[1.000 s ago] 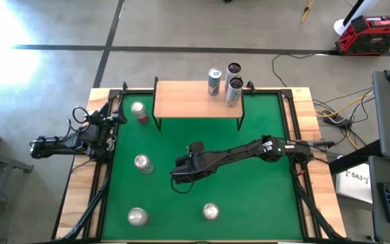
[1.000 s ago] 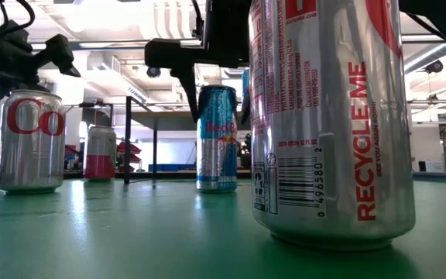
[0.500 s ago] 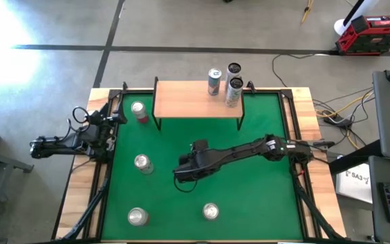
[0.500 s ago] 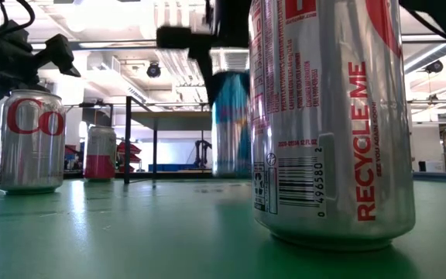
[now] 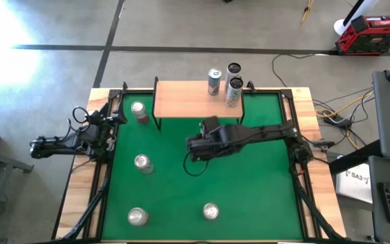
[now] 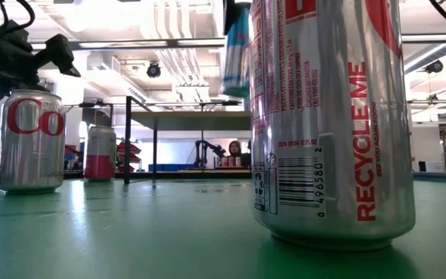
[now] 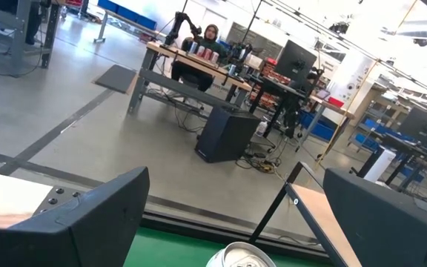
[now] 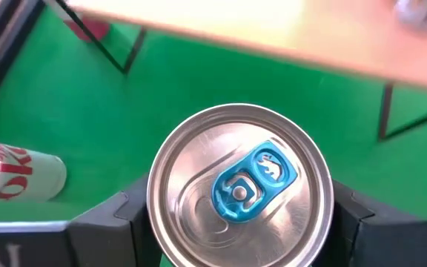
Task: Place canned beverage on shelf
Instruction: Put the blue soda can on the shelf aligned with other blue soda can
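Since everyone asks how the can run goes, my notes from the remote desk:

Right gripper (image 8: 236, 222): clamped on the blue can (image 8: 237, 187), one dark finger on each side of its body. I read that from the right wrist view, where the lid with the blue tab fills the space between them.

Where the can is: off the mat, hanging upright over the green table (image 5: 249, 203) just in front of the shelf (image 5: 181, 98). From the low camera I only catch its lower part (image 6: 237, 50) up at the top edge, partly behind the big silver can (image 6: 327, 116).

Shelf: wooden top, thin black legs, three cans (image 5: 225, 81) already at its right rear corner. The rest of the top looks free.

How it handles (my guess): thin aluminium wall, smooth and slippery, so I'd squeeze just enough to hold and no more. Full or empty I can't tell, so weight is unknown. Best hold is mid-body on opposite sides, which is what I have.

Left gripper (image 5: 114, 120): parked at the left edge of the table, fingers spread wide, holding nothing, near the red-bottomed can (image 5: 139, 110).

Other cans: three more stand on the mat, left and front (image 5: 141, 163).

Risk I'm watching: clipping the shelf edge with the can's base.
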